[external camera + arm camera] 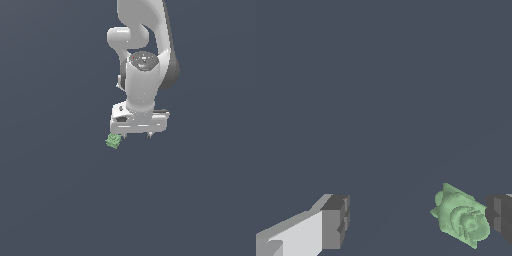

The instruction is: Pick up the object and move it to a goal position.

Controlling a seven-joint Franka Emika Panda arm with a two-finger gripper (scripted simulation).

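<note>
ext: gripper (136,135) low over desk, object (113,141) at its left end, not yet lined up for a grasp | wrist: jaws spread wide, object (460,216) between the fingers, right beside one pad (501,216), no squeeze | goal not visible, contact unclear

The object (113,141) is seen just below the gripper (136,135), towards the exterior view's left. In the wrist view, it is placed between the jaws, just beside one.
</note>
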